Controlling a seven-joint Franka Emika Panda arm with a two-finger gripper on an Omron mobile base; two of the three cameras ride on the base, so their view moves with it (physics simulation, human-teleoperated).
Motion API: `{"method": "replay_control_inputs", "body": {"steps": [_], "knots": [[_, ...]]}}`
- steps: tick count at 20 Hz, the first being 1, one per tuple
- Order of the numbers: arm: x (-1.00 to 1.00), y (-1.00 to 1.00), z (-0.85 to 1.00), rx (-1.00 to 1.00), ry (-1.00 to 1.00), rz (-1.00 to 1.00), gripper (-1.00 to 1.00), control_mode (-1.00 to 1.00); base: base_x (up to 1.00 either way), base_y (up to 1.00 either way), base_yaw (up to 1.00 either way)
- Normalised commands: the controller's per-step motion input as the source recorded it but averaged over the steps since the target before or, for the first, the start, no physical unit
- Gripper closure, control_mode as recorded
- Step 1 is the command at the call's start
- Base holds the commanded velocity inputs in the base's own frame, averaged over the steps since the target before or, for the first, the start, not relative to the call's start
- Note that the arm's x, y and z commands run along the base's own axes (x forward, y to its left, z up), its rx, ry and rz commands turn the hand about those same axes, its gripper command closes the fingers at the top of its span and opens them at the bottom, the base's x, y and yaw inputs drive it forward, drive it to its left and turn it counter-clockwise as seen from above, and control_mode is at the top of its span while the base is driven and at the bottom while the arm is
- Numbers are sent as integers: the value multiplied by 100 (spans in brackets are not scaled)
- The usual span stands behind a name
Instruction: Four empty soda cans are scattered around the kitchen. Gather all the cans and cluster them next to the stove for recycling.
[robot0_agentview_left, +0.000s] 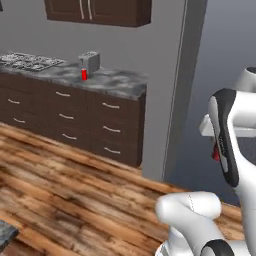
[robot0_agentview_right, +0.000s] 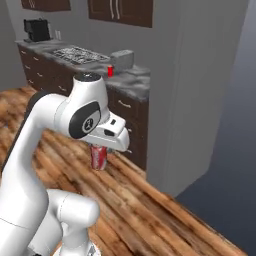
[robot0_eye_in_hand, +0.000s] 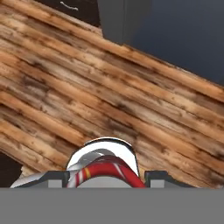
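Note:
My gripper (robot0_agentview_right: 99, 151) is shut on a red soda can (robot0_agentview_right: 98, 159) and holds it upright in the air over the wooden floor. In the hand view the can's silver top and red rim (robot0_eye_in_hand: 105, 165) sit between the two finger tips of the gripper (robot0_eye_in_hand: 107, 177). A red sliver of this can (robot0_agentview_left: 216, 152) peeks out beside my arm in the left base view. Another small red soda can (robot0_agentview_left: 84, 75) (robot0_agentview_right: 110, 71) stands on the marbled counter, right in front of the silver toaster (robot0_agentview_left: 90, 61) (robot0_agentview_right: 122, 59). The stove (robot0_agentview_left: 27, 61) (robot0_agentview_right: 77, 53) lies flat in the counter farther left.
The counter (robot0_agentview_left: 120, 82) ends at a grey wall pillar (robot0_agentview_left: 175, 90); dark drawers run under it. A black coffee machine (robot0_agentview_right: 37, 29) stands at the far end. Dark upper cabinets (robot0_agentview_left: 100, 10) hang above. Wooden floor (robot0_eye_in_hand: 65, 87) spreads below the hand.

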Motion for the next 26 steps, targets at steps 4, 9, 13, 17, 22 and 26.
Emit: {"method": "replay_control_inputs", "body": {"steps": [4,9,13,17,22,26], "knots": [[0,0,0,0,0,0,100,100,97,-12,78],[0,0,0,0,0,0,100,100,100,-3,61],[0,0,0,0,0,0,100,100,99,-11,78],[0,0,0,0,0,0,100,100,77,-14,85],[0,0,0,0,0,0,100,100,91,-76,51],[0,0,0,0,0,0,100,100,92,-100,8]]}}
